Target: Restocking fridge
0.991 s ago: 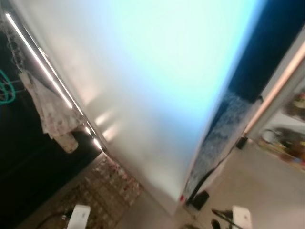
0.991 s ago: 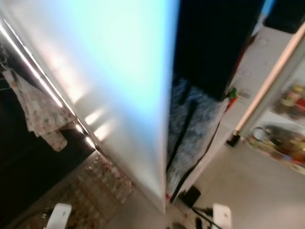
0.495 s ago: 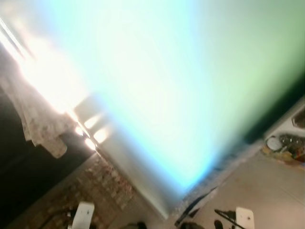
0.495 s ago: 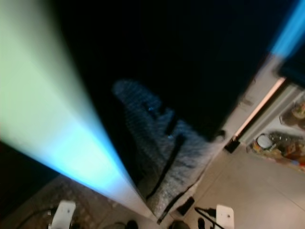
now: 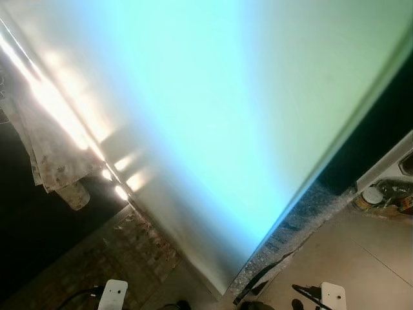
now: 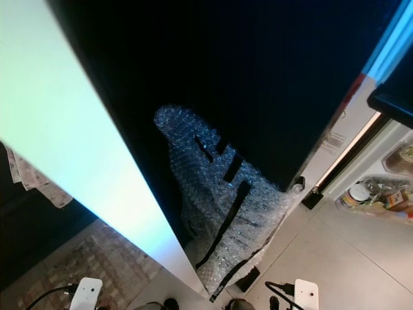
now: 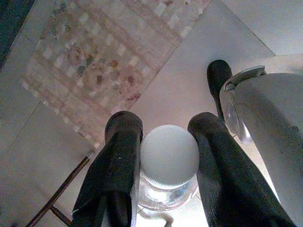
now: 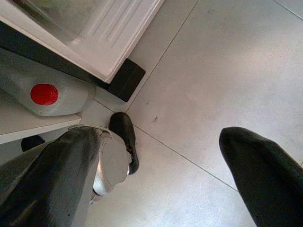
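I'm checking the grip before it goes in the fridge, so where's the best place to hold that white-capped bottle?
Hold the bottle just under its white cap, one finger on each opposite side, as the left gripper does now: the round neck fits between the fingers.

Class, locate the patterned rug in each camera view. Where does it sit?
Left eye view: patterned rug at lower left, beside the white panel.
Right eye view: lower left corner, beside the same panel.
Left wrist view: on the floor beyond the left gripper, shut on a white-capped bottle.
Right wrist view: grey floor tiles.
Shared landmark: the white panel's bottom corner.
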Tool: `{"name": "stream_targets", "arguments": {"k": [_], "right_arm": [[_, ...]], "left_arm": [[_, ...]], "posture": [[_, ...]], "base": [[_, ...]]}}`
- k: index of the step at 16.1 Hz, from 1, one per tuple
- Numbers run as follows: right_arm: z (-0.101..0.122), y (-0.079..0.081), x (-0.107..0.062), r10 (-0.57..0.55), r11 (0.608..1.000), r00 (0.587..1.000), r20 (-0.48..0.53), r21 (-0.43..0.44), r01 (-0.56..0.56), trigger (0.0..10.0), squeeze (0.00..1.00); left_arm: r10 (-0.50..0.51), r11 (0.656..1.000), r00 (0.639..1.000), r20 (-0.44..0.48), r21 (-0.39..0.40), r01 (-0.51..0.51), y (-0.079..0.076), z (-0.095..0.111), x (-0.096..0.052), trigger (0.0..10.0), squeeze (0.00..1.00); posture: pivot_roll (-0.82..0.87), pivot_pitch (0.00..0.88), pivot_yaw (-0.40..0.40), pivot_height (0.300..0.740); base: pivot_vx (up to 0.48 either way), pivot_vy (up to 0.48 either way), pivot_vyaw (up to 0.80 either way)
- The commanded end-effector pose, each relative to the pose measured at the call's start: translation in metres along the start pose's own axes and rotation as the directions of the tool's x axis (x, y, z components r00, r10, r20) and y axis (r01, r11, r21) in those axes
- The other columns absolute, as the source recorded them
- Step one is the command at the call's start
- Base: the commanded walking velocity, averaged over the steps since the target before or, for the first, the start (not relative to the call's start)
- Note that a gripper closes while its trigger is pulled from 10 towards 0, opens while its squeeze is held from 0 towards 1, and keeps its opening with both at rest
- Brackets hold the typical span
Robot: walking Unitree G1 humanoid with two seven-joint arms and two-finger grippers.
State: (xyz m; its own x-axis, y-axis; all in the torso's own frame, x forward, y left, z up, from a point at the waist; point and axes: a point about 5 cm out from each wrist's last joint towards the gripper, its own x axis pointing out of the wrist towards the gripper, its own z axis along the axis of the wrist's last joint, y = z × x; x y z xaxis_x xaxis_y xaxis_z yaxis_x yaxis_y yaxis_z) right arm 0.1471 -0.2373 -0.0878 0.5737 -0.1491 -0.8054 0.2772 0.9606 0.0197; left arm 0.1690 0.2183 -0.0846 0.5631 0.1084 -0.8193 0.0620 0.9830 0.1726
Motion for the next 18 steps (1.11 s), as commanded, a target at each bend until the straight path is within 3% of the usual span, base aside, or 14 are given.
{"name": "stream_targets", "arguments": {"k": [1,8,13,18], "right_arm": [[-0.0113,-0.0015,-0.0026,-0.003,1.0,0.999,-0.037,0.001,0.003,10.0,0.0],[-0.0096,-0.0033,-0.0023,-0.005,1.0,0.999,-0.038,-0.004,0.005,10.0,0.0],[-0.0077,-0.0048,-0.0021,-0.006,1.0,0.999,-0.035,-0.009,0.006,10.0,0.0],[-0.0081,-0.0049,-0.0022,-0.008,1.0,0.999,-0.037,-0.008,0.008,10.0,0.0]], "left_arm": [[0.012,1.0,0.999,-0.038,-0.008,-0.012,0.0031,-0.0117,-0.0024,10.0,0.0],[0.008,0.999,1.0,-0.027,-0.044,-0.009,-0.0013,-0.0093,-0.0016,10.0,0.0],[0.0,0.999,1.0,-0.023,-0.046,-0.001,-0.0049,-0.0077,-0.0011,10.0,0.0],[-0.002,0.999,0.999,-0.034,-0.035,0.0,-0.0047,-0.0104,-0.0016,10.0,0.0]], "posture": [[-0.06,0.195,0.056,0.74],[-0.07,0.169,0.036,0.74],[-0.07,0.161,0.03,0.74],[-0.07,0.159,0.031,0.74]], "base": [[0.0,0.0,0.0],[-0.034,0.0,0.0],[-0.317,0.0,0.0],[0.0,0.0,0.0]]}}
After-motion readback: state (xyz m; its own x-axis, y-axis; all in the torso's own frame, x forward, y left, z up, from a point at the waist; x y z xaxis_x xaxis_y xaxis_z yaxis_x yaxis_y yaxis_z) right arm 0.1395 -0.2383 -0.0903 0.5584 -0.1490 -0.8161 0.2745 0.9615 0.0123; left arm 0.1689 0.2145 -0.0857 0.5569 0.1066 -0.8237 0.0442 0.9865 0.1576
